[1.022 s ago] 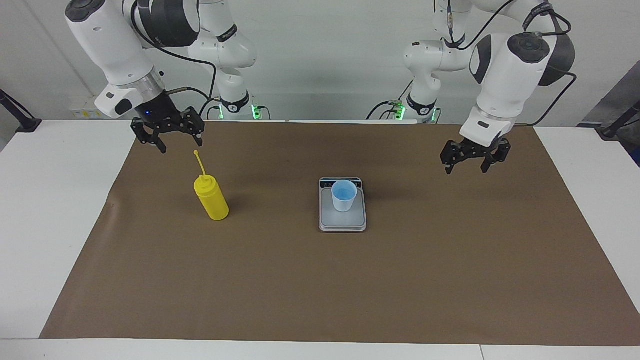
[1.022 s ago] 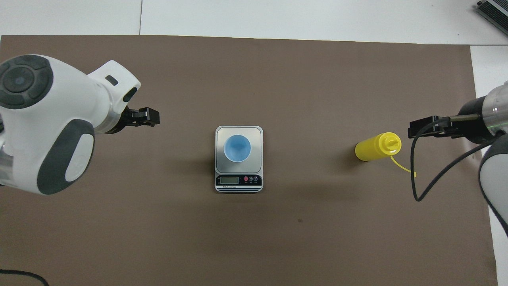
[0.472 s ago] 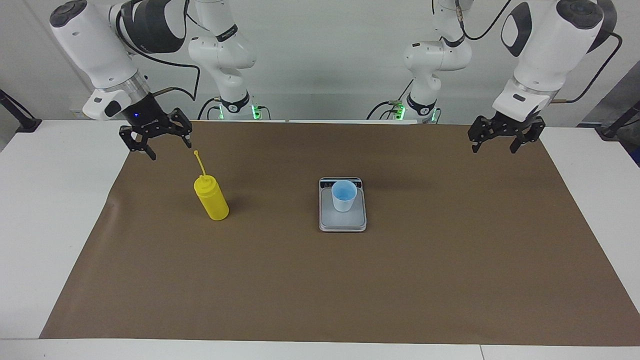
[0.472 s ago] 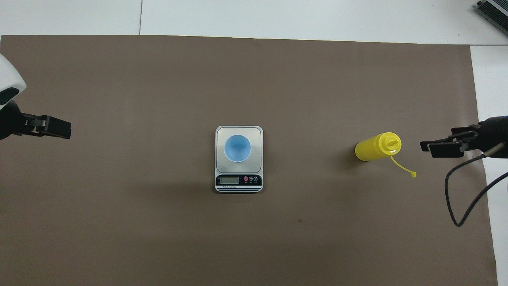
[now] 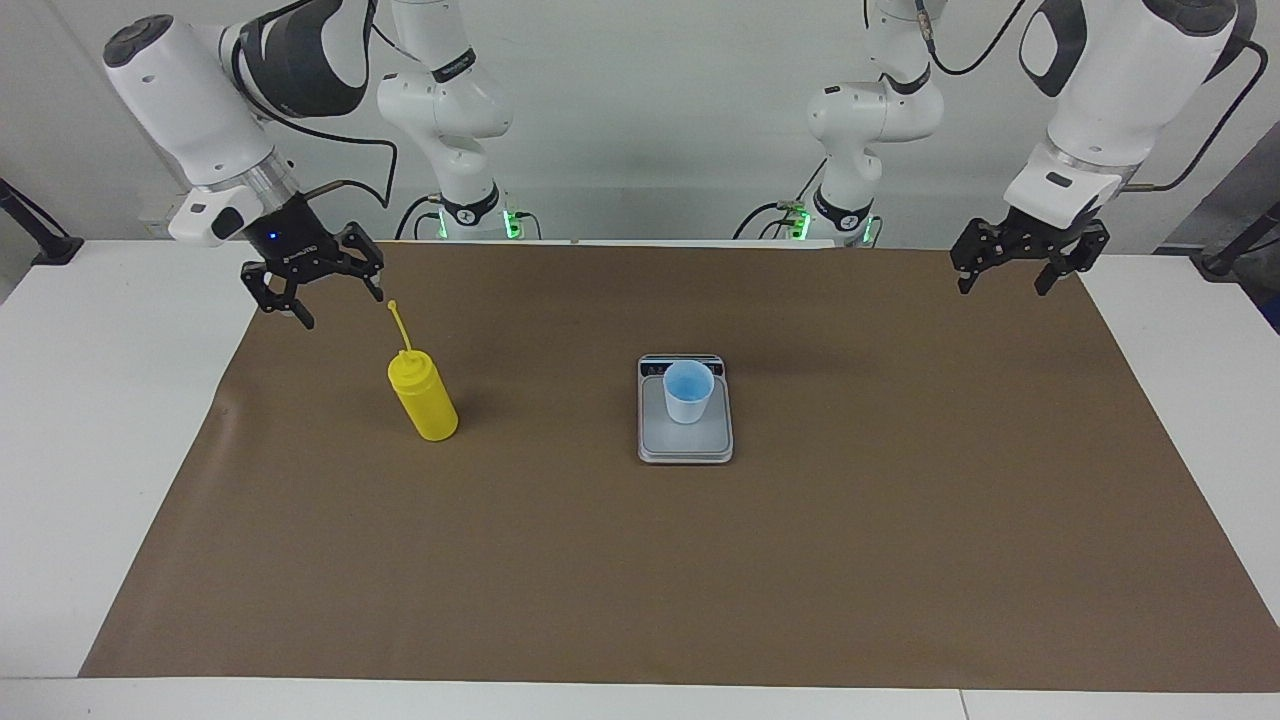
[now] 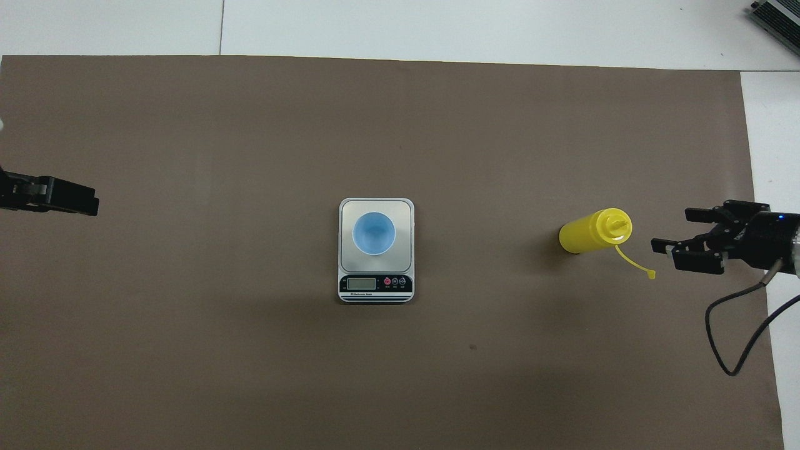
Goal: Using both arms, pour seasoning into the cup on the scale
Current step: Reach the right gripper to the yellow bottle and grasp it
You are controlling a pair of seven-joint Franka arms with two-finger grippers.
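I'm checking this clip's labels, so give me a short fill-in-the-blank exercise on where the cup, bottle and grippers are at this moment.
1. The light blue cup stands on the ____.
2. The yellow bottle stands on the brown mat toward the ____ arm's end of the table.
3. The right gripper and the left gripper both have their fingers ____.
4. Neither gripper holds anything; the bottle's cap strap hangs ____ the nozzle.

Missing words: scale; right; open; off

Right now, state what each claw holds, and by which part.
Nothing is held. The right claw and the left claw are open and empty; the yellow bottle stands free.
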